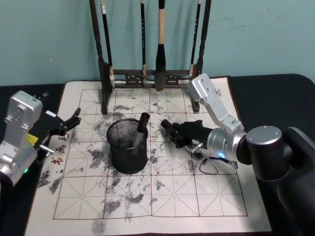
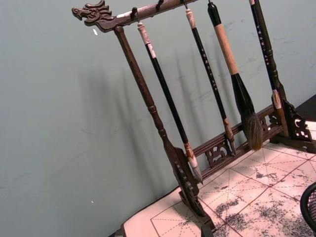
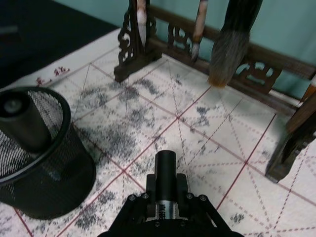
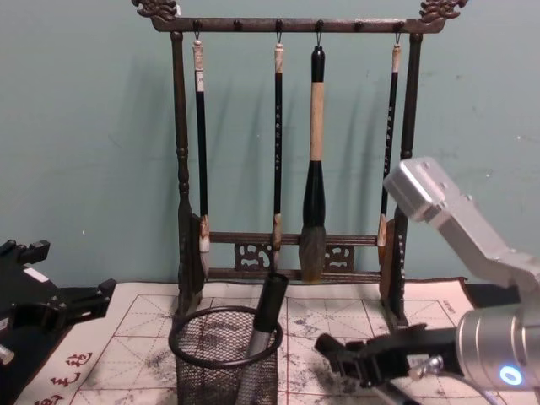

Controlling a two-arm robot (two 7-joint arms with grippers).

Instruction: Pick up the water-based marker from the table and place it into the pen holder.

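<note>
My right gripper [image 1: 172,132] hovers low over the mat just right of the pen holder [image 1: 125,160], shut on a black water-based marker [image 3: 165,168] that juts forward between its fingers. The pen holder [image 3: 54,187] is a short black wire-mesh cup [image 4: 211,371]. A second dark marker [image 1: 142,125] leans inside it, its cap above the rim [image 4: 268,316]. The held marker's tip points toward the holder but stays clear of the rim. My left gripper [image 1: 74,119] is parked at the mat's left edge, open and empty.
A tall dark wooden brush rack [image 4: 278,253] with several hanging brushes stands at the back of the ink-stained grid mat [image 1: 147,196]. Its feet [image 3: 131,64] rest behind the holder. The black table [image 1: 275,93] lies around the mat.
</note>
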